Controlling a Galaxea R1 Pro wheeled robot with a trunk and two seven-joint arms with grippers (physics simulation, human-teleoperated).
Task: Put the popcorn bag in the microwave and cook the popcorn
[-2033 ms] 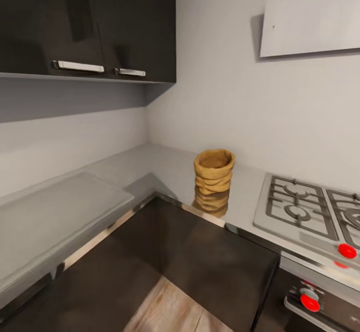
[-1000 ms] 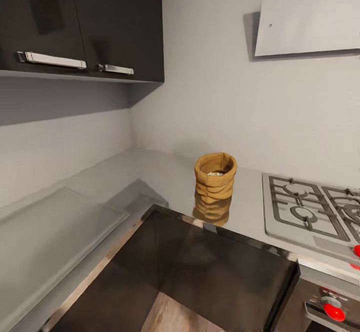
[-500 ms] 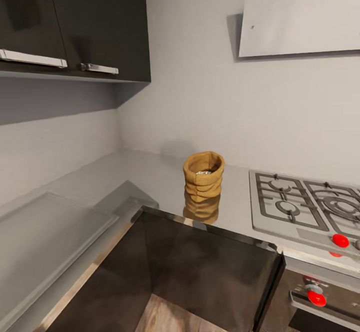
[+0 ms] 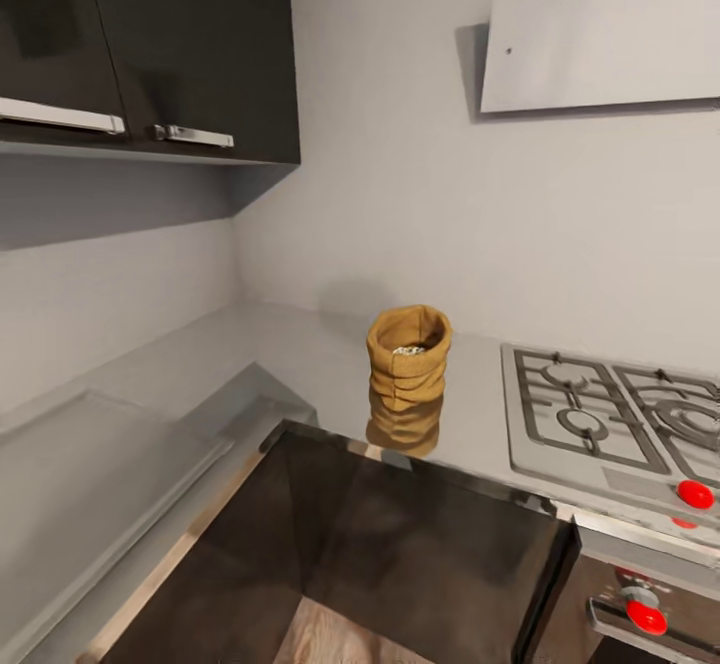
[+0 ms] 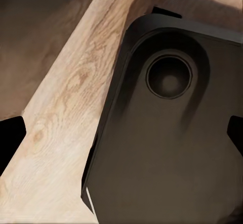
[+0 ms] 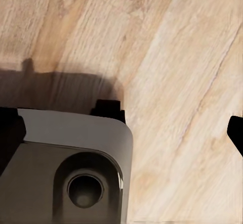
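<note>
The bag (image 4: 408, 356) stood upright on the countertop (image 4: 300, 359), near the corner of the worktop and just left of the hob (image 4: 610, 424), apart from it. Its rolled rim was open and whitish popcorn (image 4: 408, 350) showed inside the mouth. A reflection of the bag lay on the glossy surface in front of it. Behind it rose the grey wall; dark upper cabinets (image 4: 150, 44) with metal handles hung to the left, and a pale hood (image 4: 600, 29) hung above the hob. Red knobs (image 4: 694, 493) sat at the hob's front edge and on the oven front below. The left wrist view looked down on wood floor (image 5: 61, 113) and a dark part of the robot's base (image 5: 167, 133); the right wrist view showed wood floor (image 6: 177, 57) and a grey base part (image 6: 76, 148). Whether either gripper was spread or pressed together could not be told.
</note>
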